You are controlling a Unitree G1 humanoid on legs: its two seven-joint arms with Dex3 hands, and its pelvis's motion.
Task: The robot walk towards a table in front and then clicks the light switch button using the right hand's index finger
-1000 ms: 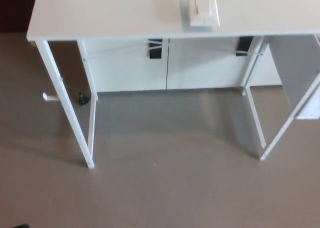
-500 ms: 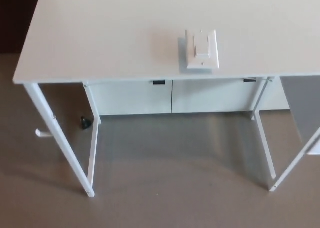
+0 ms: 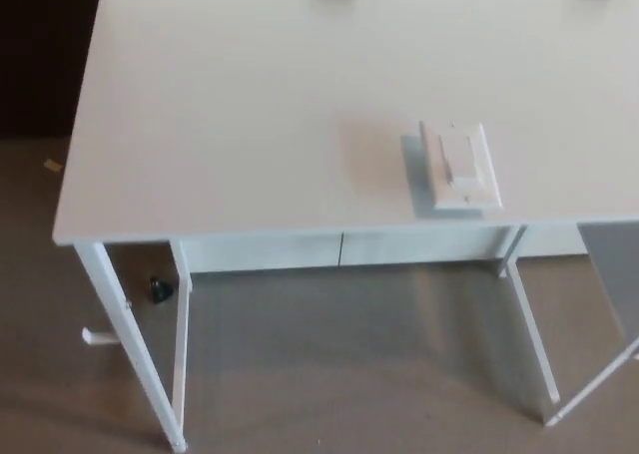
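A white light switch plate point(image 3: 460, 165) with a rocker button lies flat on the white table point(image 3: 250, 125), close to the table's front edge and right of centre. Neither of my hands nor any part of my arms shows in the head view.
The table stands on thin white legs point(image 3: 130, 344) over a grey-brown floor. White cabinets point(image 3: 339, 249) sit behind and under it. A small black object point(image 3: 160, 290) and a white piece point(image 3: 98, 337) lie on the floor near the left legs. A dark wall point(image 3: 40, 55) is at the far left.
The whole picture has shifted: the table and switch now sit lower and larger in the frame and the switch lies further right, as the camera has come closer.
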